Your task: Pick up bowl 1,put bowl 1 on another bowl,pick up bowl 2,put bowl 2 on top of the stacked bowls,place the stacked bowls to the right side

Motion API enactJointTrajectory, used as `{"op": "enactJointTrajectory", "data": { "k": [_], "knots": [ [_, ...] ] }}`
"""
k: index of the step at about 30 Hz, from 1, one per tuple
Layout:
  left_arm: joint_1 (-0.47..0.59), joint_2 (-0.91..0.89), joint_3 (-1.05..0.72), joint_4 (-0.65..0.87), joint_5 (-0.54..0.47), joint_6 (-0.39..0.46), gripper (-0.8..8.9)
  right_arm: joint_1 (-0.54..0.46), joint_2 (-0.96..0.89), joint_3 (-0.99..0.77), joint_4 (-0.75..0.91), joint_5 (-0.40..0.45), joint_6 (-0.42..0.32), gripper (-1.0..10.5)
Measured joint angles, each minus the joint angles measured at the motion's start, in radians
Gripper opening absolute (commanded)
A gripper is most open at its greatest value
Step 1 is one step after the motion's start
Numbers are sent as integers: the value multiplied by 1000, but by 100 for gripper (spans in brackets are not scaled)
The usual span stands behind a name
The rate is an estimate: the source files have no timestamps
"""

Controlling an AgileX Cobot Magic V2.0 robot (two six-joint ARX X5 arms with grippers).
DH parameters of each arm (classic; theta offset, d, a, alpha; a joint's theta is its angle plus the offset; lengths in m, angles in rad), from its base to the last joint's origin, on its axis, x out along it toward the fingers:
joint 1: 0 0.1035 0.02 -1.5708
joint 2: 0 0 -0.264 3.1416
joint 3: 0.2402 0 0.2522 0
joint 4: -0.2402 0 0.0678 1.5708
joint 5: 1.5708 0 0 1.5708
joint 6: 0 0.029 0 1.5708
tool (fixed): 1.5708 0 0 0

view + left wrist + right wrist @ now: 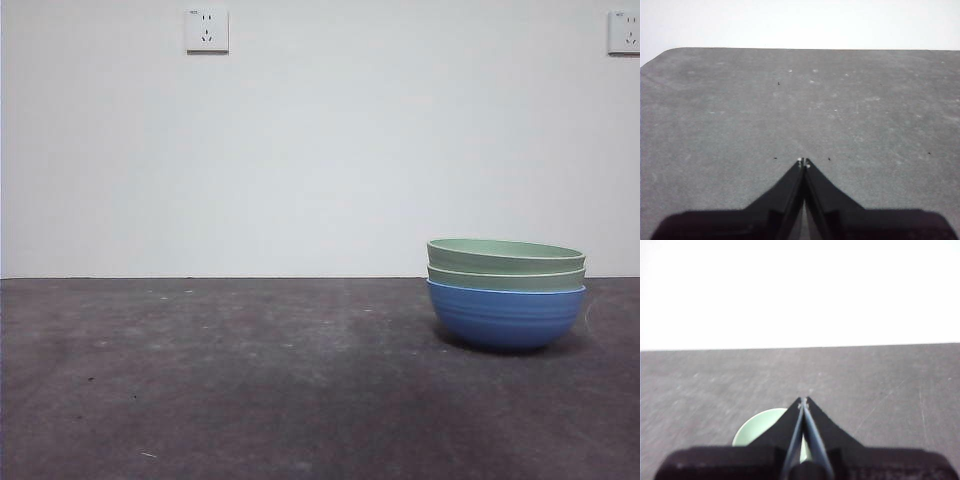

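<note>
1. Front cam: low, approx table point(250, 380) height, faces level across to the wall point(320, 150); stacked bowls point(506, 292) near, right of centre.
2. Left wrist cam: above left gripper point(804, 162), looks fwd/down over bare table; no bowls.
3. Right wrist cam: same setup behind right gripper point(803, 401); shares the top green bowl w/ front cam.

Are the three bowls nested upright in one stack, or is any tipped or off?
Nested in one stack, but the top one is tipped: the stacked bowls sit on the table, two pale green ones inside the blue bowl, with the top rim sloping down to the right.
</note>
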Motion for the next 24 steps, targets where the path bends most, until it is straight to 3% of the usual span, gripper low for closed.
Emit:
{"op": "enactJointTrajectory", "data": {
  "k": [5,11,24],
  "knots": [
    [0,0,0,0,0,0,-3,-14,-133,-272,169,7,23,4],
    [0,0,0,0,0,0,-3,-18,-236,-508,188,54,66,4],
    [2,0,0,0,-1,0,-3,-18,-275,-582,195,54,105,4]
  ]
}}
